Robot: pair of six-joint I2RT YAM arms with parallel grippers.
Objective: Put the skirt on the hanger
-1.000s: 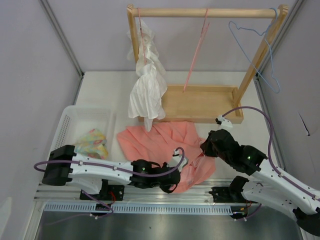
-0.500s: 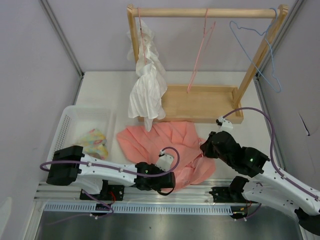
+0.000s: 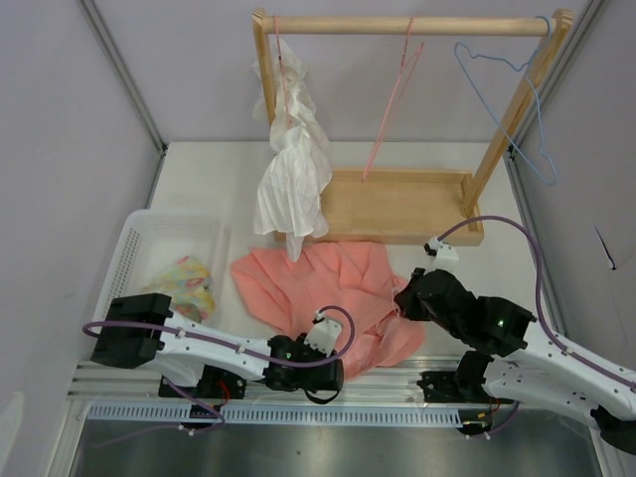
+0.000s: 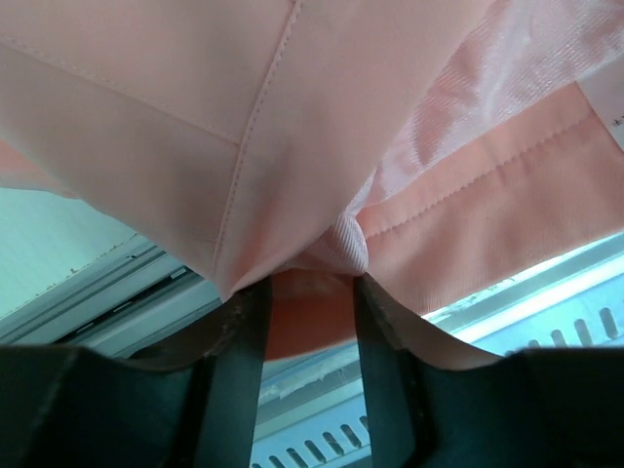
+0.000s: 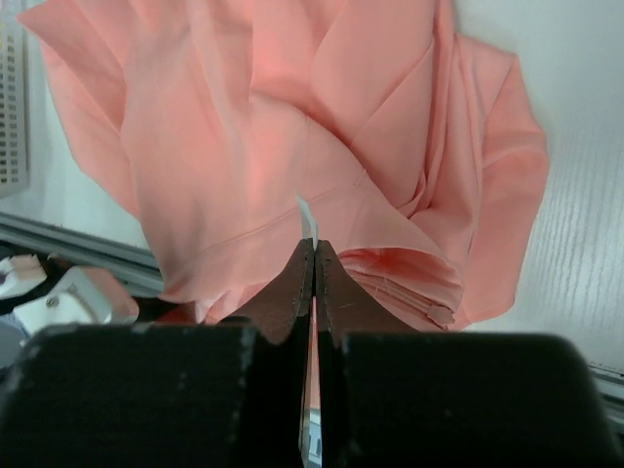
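The salmon-pink skirt (image 3: 318, 283) lies crumpled on the table near the front edge. My left gripper (image 3: 328, 363) is at the skirt's near hem. In the left wrist view its fingers (image 4: 239, 331) stand a little apart with a fold of skirt (image 4: 292, 117) bunched between the tips (image 4: 310, 283). My right gripper (image 3: 402, 296) is on the skirt's right edge. In the right wrist view it (image 5: 314, 244) is shut on a thin white strap of the skirt (image 5: 292, 127). The pink hanger (image 3: 390, 99) hangs from the rack's bar, empty.
A wooden rack (image 3: 407, 25) stands at the back on a tray-like base (image 3: 397, 204). A white ruffled garment (image 3: 291, 179) hangs at its left and a light-blue hanger (image 3: 522, 109) at its right. A white basket (image 3: 139, 248) at the left holds a patterned cloth (image 3: 184, 283).
My left gripper has moved left and toward the near edge, and the skirt's near hem has shifted with it. The pink hanger swings on the bar. The right gripper has barely moved.
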